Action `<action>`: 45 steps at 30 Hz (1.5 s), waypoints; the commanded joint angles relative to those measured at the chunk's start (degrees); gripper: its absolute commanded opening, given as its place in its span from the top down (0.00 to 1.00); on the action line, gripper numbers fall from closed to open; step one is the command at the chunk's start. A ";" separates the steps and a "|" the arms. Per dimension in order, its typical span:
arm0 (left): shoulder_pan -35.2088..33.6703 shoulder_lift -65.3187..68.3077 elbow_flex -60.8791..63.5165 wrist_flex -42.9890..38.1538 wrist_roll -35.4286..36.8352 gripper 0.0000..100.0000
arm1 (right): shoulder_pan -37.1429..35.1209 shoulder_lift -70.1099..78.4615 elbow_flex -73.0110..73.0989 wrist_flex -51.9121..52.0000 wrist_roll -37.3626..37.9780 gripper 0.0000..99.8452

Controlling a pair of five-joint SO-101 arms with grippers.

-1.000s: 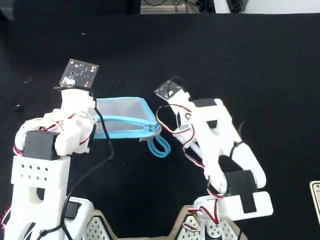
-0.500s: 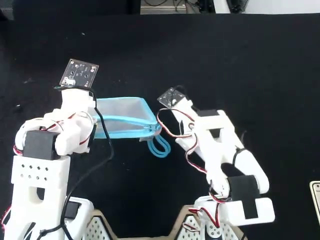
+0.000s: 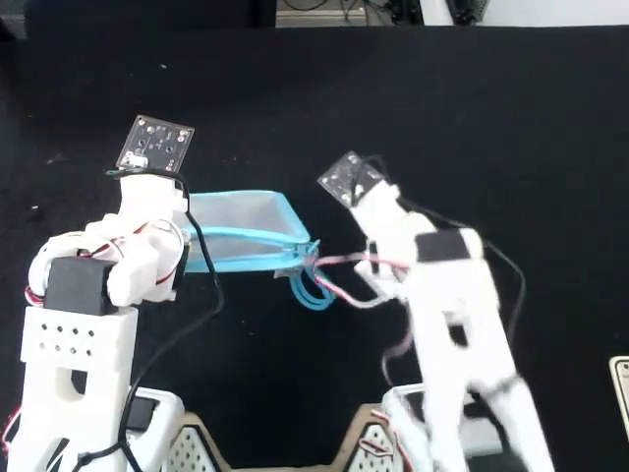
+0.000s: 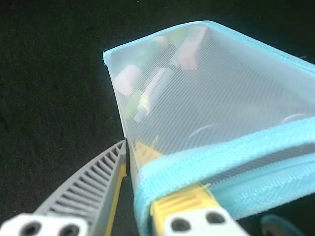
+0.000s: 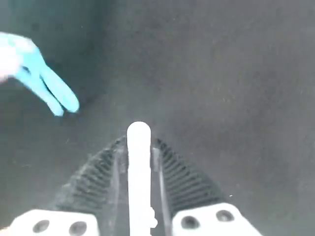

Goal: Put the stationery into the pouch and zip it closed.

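The light-blue mesh pouch (image 3: 246,228) is held up over the black table, its zip band along the near edge and a blue loop strap (image 3: 313,286) at its right end. Pens and other stationery (image 4: 157,81) show through the mesh. My left gripper (image 4: 129,147) is shut on the pouch's (image 4: 206,98) left end, pinching the corner by the zip band (image 4: 221,157). The right arm (image 3: 432,265) stands to the right of the strap. Its gripper (image 5: 139,130) is shut on a white pen-like stick, over bare table, with the strap (image 5: 49,91) off to one side.
Black cloth (image 3: 472,118) covers the table, with open room behind and to the right of the pouch. A pale object (image 3: 621,379) pokes in at the right edge. The arm bases (image 3: 275,447) stand at the near edge.
The right arm has raised its gripper a little near the pouch's zip end, swinging upright. The left arm and pouch have not moved.
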 commanded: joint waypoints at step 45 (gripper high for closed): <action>-0.13 0.44 1.10 0.35 -0.35 0.97 | -39.21 -47.69 5.76 -32.70 -22.33 0.99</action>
